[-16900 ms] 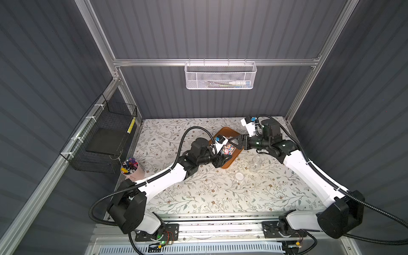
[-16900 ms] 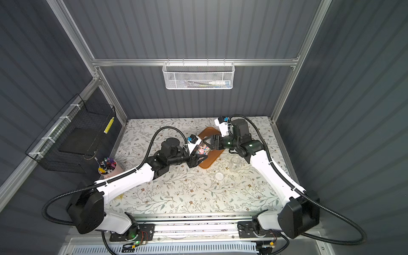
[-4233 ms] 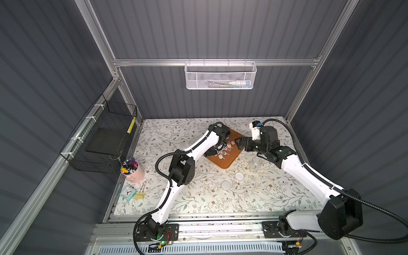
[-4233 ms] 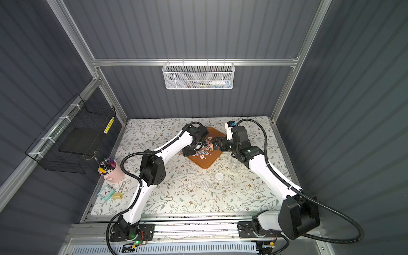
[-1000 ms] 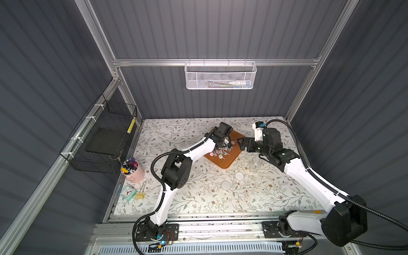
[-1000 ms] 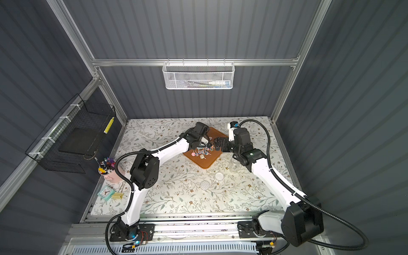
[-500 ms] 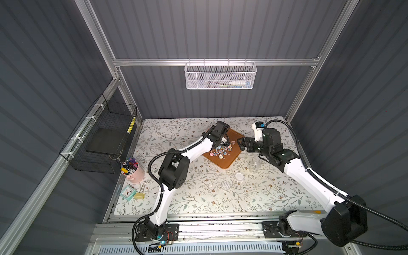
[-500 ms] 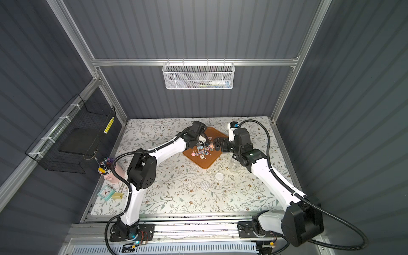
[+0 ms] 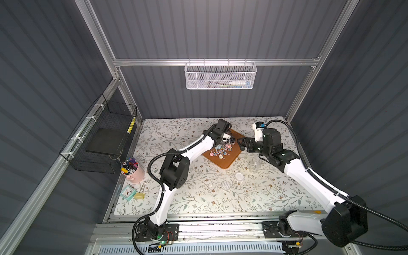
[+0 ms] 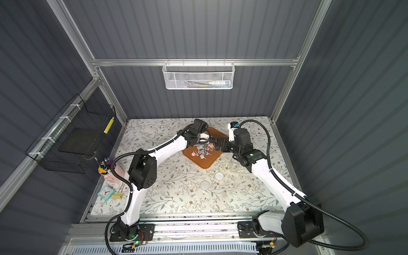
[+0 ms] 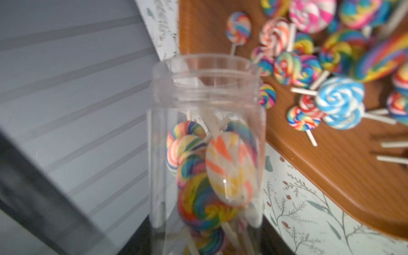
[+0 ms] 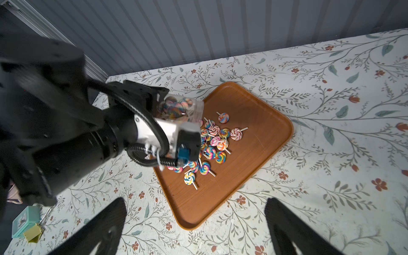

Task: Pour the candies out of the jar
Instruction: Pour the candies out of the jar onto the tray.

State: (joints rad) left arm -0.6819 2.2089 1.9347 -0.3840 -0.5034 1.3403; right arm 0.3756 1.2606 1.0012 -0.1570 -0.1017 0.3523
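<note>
Since the earliest look, a heap of sweets has landed on the tray and the right gripper [image 9: 242, 144] has backed off to the tray's edge. Its jaws are spread wide with nothing between them. The left gripper [image 12: 157, 99] is clamped on the jar [image 12: 183, 108] and holds it tipped, mouth down, over the back corner of the tray [image 12: 254, 132].

And there's the spill: the candies [image 12: 212, 141] lie in a loose pile on the brown tray just below the jar's mouth. It isn't finished, though. The left wrist view shows a fair clump still inside the jar [image 11: 229, 167], packed behind the neck.

The jar looks like clear, thin-walled plastic, a cylinder with a threaded neck slightly narrower than the body. I'd call it light and stiff, with smooth walls that could slip in a weak grip. The place to take it is around the body, well back from the mouth, which is about where the left jaws sit.

The sweets are flat, glossy swirled discs on thin white sticks. They're probably hard and nearly weightless, and the sticks seem likely to cross and jam at that neck. The tray is smooth, wood-toned and round-cornered, with a low lip that should keep strays in.
</note>
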